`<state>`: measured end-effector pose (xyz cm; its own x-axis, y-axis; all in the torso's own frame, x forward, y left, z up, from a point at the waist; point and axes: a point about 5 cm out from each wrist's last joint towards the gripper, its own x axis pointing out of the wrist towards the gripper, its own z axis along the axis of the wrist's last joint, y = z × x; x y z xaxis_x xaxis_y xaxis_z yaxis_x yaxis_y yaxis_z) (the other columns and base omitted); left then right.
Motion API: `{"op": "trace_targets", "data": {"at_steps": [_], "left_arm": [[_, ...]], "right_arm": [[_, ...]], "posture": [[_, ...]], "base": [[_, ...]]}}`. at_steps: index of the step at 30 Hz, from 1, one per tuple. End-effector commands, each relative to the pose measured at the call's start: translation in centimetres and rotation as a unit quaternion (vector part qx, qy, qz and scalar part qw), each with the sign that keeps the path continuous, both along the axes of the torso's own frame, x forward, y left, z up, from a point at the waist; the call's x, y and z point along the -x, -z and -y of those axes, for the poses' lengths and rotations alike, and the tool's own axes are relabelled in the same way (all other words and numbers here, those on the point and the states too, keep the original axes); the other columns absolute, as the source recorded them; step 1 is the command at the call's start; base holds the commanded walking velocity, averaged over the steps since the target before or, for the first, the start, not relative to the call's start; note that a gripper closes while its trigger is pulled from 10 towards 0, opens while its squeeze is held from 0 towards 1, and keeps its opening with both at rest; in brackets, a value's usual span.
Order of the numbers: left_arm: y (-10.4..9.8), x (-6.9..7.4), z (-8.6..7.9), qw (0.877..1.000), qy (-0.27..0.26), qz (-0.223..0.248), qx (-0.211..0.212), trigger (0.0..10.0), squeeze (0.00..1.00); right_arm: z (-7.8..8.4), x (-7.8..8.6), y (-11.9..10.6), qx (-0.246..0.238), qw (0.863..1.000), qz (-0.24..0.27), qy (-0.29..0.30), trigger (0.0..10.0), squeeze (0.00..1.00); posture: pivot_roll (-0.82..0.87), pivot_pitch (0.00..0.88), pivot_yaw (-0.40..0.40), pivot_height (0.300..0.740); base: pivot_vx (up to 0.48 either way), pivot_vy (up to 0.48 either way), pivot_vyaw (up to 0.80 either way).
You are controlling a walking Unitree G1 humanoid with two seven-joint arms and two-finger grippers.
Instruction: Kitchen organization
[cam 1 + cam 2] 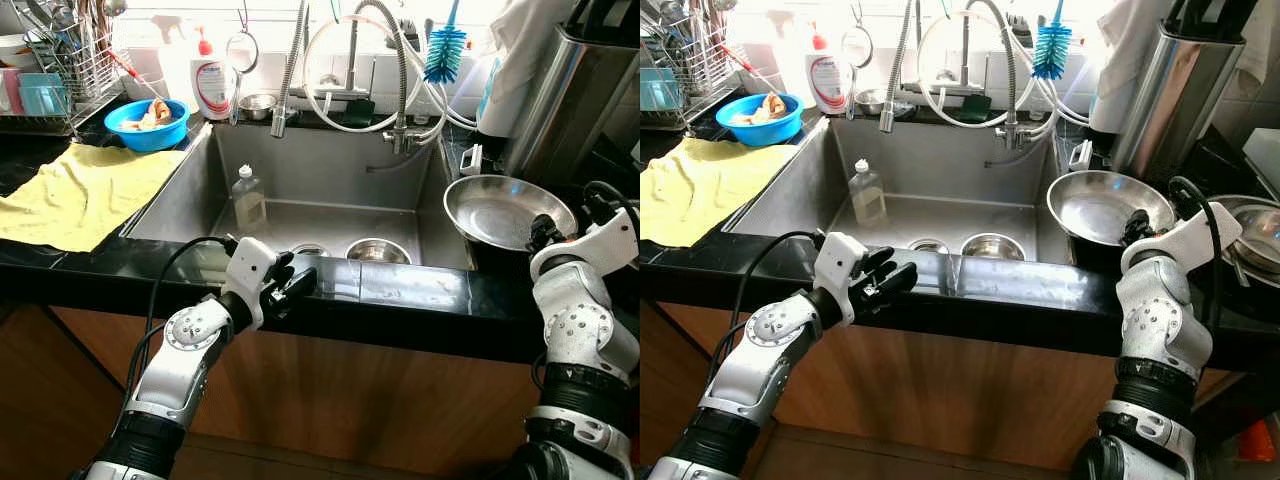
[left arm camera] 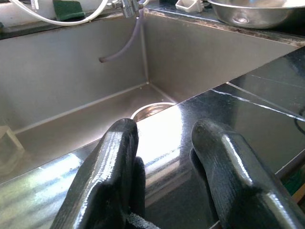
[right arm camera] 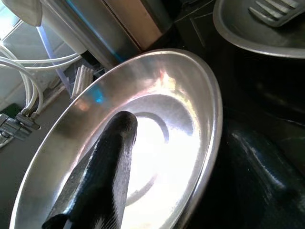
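A wide steel plate [image 1: 495, 208] rests on the black counter at the sink's right edge. My right gripper [image 1: 545, 232] is open around its near rim, and one black finger [image 3: 109, 162] lies inside the plate [image 3: 162, 95] while the other sits under the rim. My left gripper [image 1: 300, 285] hovers open over the counter's front ledge [image 2: 228, 124], nothing between its fingers. In the steel sink [image 1: 330, 160] stand two small steel bowls [image 1: 377, 250] and a clear bottle [image 1: 247, 198].
A yellow cloth [image 1: 85, 190] covers the counter to the left, with a blue bowl [image 1: 148, 122] and a dish rack [image 1: 60, 60] behind it. Faucet hoses [image 1: 345, 70] hang over the sink. A tall steel container [image 1: 575, 100] and another dish [image 1: 1255, 230] crowd the right.
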<state>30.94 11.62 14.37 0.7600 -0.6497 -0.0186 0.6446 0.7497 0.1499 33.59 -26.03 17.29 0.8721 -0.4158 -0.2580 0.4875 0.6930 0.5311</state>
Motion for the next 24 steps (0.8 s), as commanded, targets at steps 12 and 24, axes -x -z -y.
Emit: {"op": "trace_targets", "data": {"at_steps": [12,24], "left_arm": [[0.74,-0.05,-0.55,1.0,-0.007,-0.013,-0.027,10.0,0.0],[0.82,0.01,-0.29,1.0,-0.001,-0.016,-0.026,10.0,0.0]], "right_arm": [[-0.43,-0.52,0.06,-0.051,0.999,0.012,0.007,0.0,0.0],[-0.48,-0.67,-0.28,-0.058,0.998,0.018,0.008,0.0,0.0]], "posture": [[-0.1,0.0,-0.016,0.74],[-0.1,0.0,-0.014,0.74]], "base": [[0.0,0.0,0.0],[0.0,0.0,0.0]]}}
